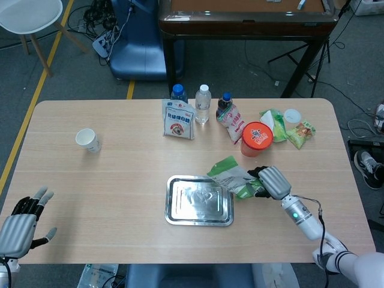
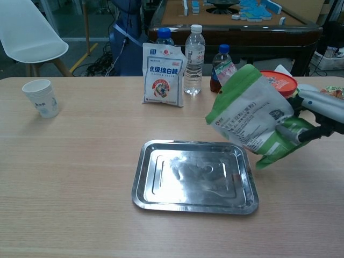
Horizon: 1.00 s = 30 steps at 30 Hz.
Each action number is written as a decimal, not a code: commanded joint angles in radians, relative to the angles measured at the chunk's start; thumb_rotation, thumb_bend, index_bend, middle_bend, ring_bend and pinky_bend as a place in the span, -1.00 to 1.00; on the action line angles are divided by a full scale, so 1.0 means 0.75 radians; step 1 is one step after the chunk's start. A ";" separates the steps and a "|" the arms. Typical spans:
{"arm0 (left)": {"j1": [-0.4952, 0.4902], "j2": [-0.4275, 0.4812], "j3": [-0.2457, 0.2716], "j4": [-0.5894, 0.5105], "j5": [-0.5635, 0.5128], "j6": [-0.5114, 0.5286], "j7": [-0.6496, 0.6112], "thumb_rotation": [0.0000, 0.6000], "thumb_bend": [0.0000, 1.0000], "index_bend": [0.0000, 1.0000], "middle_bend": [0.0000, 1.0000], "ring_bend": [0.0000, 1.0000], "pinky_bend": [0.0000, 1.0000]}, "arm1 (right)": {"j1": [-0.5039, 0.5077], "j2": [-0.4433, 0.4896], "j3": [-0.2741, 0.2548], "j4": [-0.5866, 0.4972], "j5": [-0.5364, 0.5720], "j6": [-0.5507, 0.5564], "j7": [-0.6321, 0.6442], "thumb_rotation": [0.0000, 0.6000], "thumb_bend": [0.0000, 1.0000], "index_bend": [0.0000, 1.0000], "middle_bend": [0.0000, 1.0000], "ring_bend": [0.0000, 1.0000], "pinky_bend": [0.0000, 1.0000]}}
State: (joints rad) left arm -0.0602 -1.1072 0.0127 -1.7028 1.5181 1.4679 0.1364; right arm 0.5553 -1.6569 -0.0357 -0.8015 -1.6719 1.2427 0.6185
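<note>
Wooden table (image 1: pixel 120 174) under cluttered workshop

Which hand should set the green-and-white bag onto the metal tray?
Right. The right hand already holds the green-and-white bag tilted beside the metal tray; the left hand hovers apart at the table's near left edge.

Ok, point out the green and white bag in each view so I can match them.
Head view: green and white bag right of centre, held by the right hand, over the steel tray's right edge.
Chest view: bag upper right, tilted, above the tray.
Shared landmark: the tray.
</note>
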 commanded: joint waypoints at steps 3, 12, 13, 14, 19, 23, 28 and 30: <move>0.009 0.004 0.004 0.008 0.005 0.011 -0.014 1.00 -0.56 -0.76 -0.90 -0.70 -0.85 | 0.160 0.256 0.029 -0.364 -0.032 -0.159 -0.228 1.00 0.19 0.40 0.25 0.09 0.13; 0.017 0.002 0.008 0.028 0.002 0.014 -0.035 1.00 -0.56 -0.76 -0.90 -0.70 -0.85 | 0.309 0.494 0.063 -0.773 0.013 -0.424 -0.485 1.00 0.23 0.47 0.32 0.17 0.21; 0.016 0.003 0.008 0.028 0.004 0.013 -0.035 1.00 -0.56 -0.76 -0.90 -0.70 -0.85 | 0.325 0.511 0.062 -0.806 0.018 -0.459 -0.512 1.00 0.23 0.47 0.32 0.17 0.21; 0.016 0.003 0.008 0.028 0.005 0.012 -0.035 1.00 -0.56 -0.76 -0.90 -0.70 -0.85 | 0.336 0.524 0.059 -0.829 0.023 -0.487 -0.531 1.00 0.23 0.47 0.32 0.18 0.22; 0.014 0.006 0.006 0.025 0.001 0.006 -0.033 1.00 -0.56 -0.76 -0.90 -0.70 -0.85 | 0.387 0.583 0.050 -0.931 0.068 -0.629 -0.635 1.00 0.25 0.49 0.35 0.20 0.24; 0.011 0.007 0.007 0.020 -0.005 -0.004 -0.028 1.00 -0.56 -0.76 -0.91 -0.70 -0.85 | 0.413 0.614 0.053 -0.987 0.133 -0.720 -0.739 1.00 0.25 0.49 0.35 0.21 0.25; 0.009 0.007 0.004 0.017 -0.009 -0.008 -0.021 1.00 -0.56 -0.76 -0.91 -0.70 -0.85 | 0.428 0.625 0.059 -1.015 0.196 -0.776 -0.812 1.00 0.26 0.52 0.37 0.22 0.25; 0.009 0.007 0.005 0.017 -0.011 -0.009 -0.021 1.00 -0.56 -0.76 -0.92 -0.70 -0.85 | 0.424 0.622 0.066 -1.022 0.222 -0.775 -0.826 1.00 0.26 0.52 0.37 0.23 0.26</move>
State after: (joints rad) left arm -0.0534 -1.1018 0.0161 -1.6901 1.5101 1.4610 0.1204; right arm 0.8727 -1.1916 0.0100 -1.5622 -1.5149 0.6652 0.0053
